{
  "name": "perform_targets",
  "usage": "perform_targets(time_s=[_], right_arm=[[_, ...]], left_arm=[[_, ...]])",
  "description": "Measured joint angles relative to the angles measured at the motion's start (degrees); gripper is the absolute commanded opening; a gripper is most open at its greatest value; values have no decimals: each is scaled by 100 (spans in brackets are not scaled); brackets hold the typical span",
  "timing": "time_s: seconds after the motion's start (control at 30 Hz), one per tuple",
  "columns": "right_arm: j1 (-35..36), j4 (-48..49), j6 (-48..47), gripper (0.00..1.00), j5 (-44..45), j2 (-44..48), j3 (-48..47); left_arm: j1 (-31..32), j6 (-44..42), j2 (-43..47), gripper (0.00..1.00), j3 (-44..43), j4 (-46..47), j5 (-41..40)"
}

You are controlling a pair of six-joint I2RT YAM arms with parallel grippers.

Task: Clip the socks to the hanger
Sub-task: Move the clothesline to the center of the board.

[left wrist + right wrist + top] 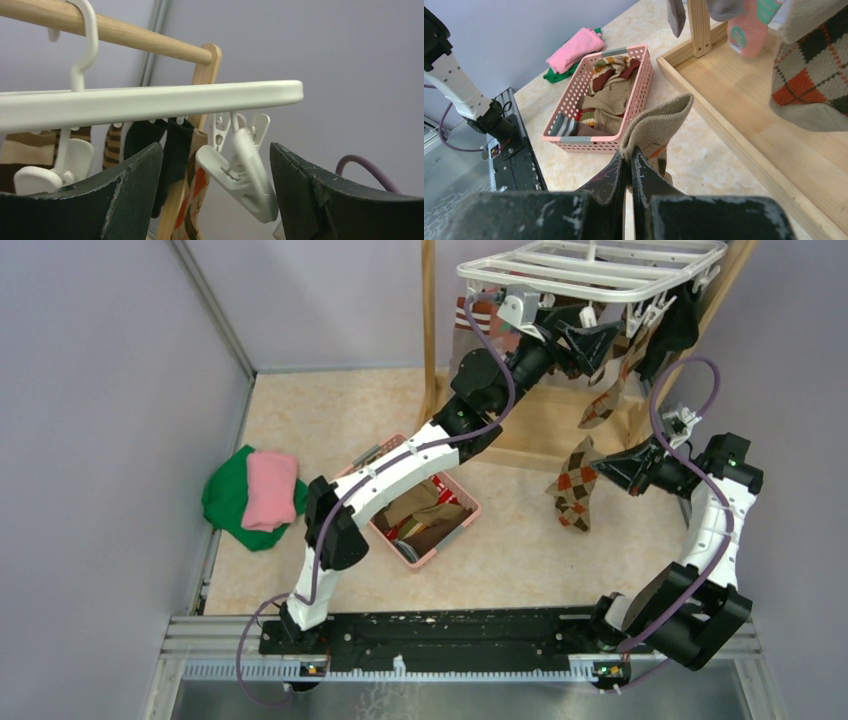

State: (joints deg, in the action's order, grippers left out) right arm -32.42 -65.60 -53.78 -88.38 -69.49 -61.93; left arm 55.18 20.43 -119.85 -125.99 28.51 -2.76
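Top view first: the hanger point(590, 270) is up at about 1 o'clock on its wooden stand point(430, 320). The left gripper point(598, 340) is tucked right under its near edge, among socks that are already hung. Over at 3 o'clock the right gripper point(608, 465) holds an argyle sock point(575, 488), which droops down towards 6 o'clock, just clear of the stand's base. The pink basket point(472, 512) with more socks sits mid-frame, and the green and pink cloths point(250, 495) are at 9 o'clock. In the left wrist cam the fingers point(135, 180) are spread wide with one white clip point(240, 175) dangling between them. It's tilted and nearer the 3 o'clock finger, and I can't tell if it's touching. In the right wrist cam the fingers are pinched tight on just the folded cuff of the sock, which pokes up towards 12 o'clock. The worry from here, I reckon, is that the clip hangs loose, so when the left closes it could swing or twist out, or get squeezed at the wrong end and never open. The whole rack hangs off a hook, so a nudge might set it swaying. That thin pinch on the cuff could also slip as the sock goes up past the hung ones, and the two arms will be crowding each other under there.
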Motion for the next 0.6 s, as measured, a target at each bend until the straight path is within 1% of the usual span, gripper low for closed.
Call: perform_targets(time_s=[0.1,0.47,0.53,0.6], right_arm=[[0,0,0,0,0,0,0],[0,-2,-4,0,0,0,0],[0,-20,-22,0,0,0,0],[0,-74,-122,0,0,0,0]], left_arm=[[22,118,13,88,57,-28,214],[120,216,-26,89,-133,72,527],[120,166,50,89,94,205,715],[116,74,262,90,621,310,1019]])
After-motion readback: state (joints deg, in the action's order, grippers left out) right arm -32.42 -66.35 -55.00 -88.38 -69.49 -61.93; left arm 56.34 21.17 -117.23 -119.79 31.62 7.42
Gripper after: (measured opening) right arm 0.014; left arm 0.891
